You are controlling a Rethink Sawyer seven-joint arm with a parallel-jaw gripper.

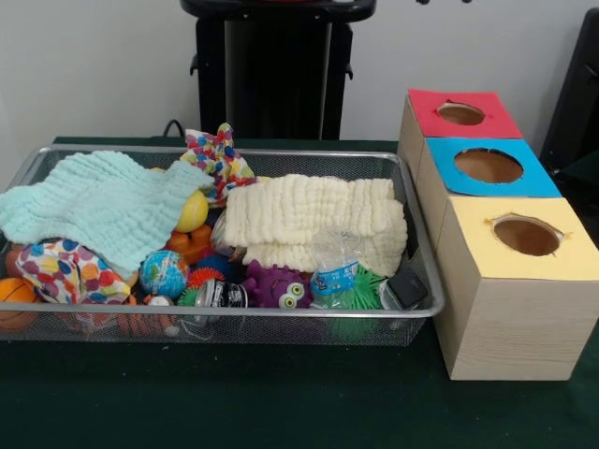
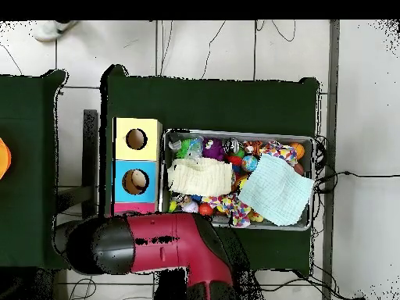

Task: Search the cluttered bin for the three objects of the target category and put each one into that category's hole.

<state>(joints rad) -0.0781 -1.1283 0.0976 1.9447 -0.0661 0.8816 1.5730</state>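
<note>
Front view: wire mesh bin point(image 1: 416, 234) heaped with toys; mint cloth point(image 1: 94, 206) at left and cream cloth point(image 1: 314, 220) at centre draped over them, likely hiding targets. Purple monster toy point(image 1: 277, 285), globe ball point(image 1: 164, 273), crushed water bottle point(image 1: 334, 267) along near edge. Box with red point(image 1: 461, 113), blue point(image 1: 489, 166) and yellow point(image 1: 527, 235) holes at right. Gripper fingertips just visible at top edge, right of centre.

Overhead view: red arm point(image 2: 168, 242) drawn back beside bin; gripper state impossible to tell.

Can't really read anything here, just a blue-and-white label on the crumpled water bottle point(image 1: 333, 271) and some white print on the black round thing point(image 1: 221, 294), both too blurry to make out.
</note>
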